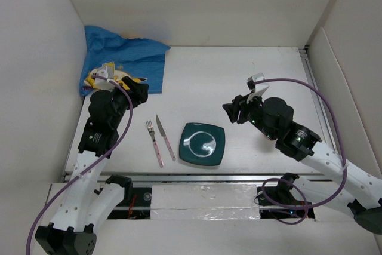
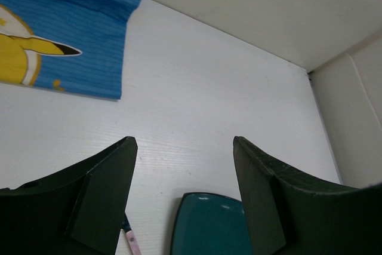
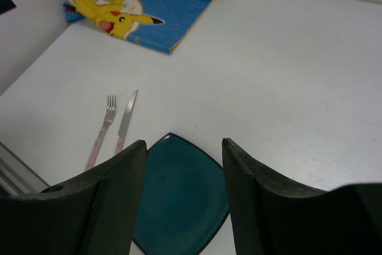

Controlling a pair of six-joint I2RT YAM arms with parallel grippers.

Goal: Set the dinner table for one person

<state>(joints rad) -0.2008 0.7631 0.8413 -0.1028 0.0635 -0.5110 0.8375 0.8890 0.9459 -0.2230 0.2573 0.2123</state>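
Observation:
A square teal plate lies near the front of the white dinner table. A fork and a knife, both pink-handled, lie side by side just left of the plate. The plate also shows in the left wrist view and the right wrist view, as does part of the knife; the fork shows only in the right wrist view. My left gripper is open and empty, above the table left of the cutlery. My right gripper is open and empty, raised to the right of the plate.
A crumpled blue placemat with a yellow cartoon print lies at the back left corner, also in the wrist views. White panel walls surround the table. A metal rail runs along the front edge.

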